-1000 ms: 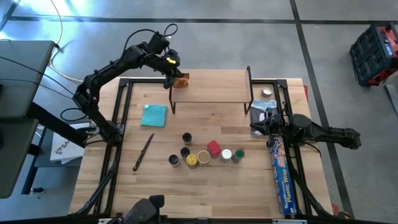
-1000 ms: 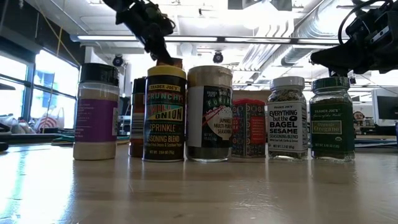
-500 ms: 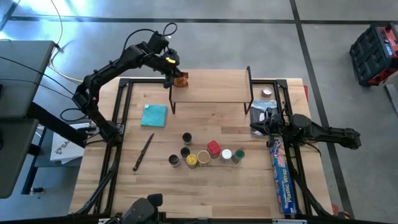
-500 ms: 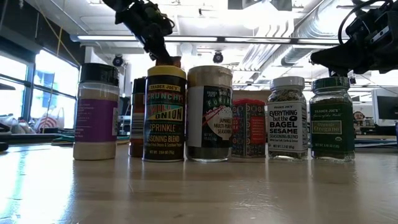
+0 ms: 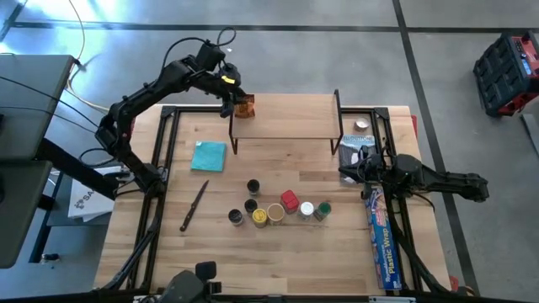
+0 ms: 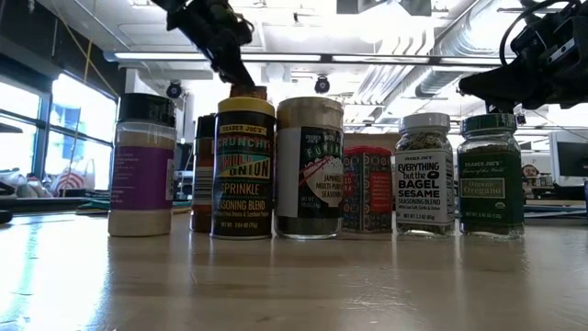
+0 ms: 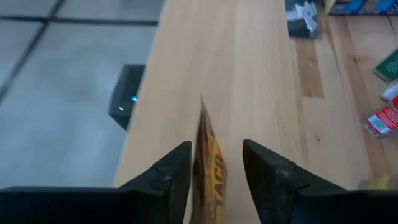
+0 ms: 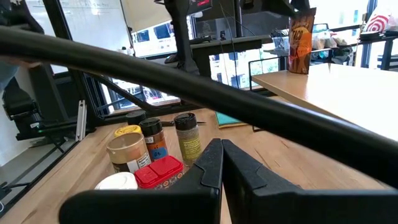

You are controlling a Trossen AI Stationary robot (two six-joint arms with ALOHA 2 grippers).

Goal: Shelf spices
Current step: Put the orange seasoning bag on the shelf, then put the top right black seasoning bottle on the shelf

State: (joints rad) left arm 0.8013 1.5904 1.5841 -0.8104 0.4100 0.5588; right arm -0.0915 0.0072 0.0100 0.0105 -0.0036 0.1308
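Glass and plastic spice jars (image 5: 278, 209) stand clustered toward the near edge of the bench, closer to the right gripper (image 5: 346, 172), which waits with fingers pressed together by the right edge. Farther back, the orange-brown packet (image 5: 245, 107) stands on edge at the left end of the shelf (image 5: 290, 116). The left gripper (image 7: 216, 167) straddles it, fingers parted, apparently not pinching, so it need only lift clear.
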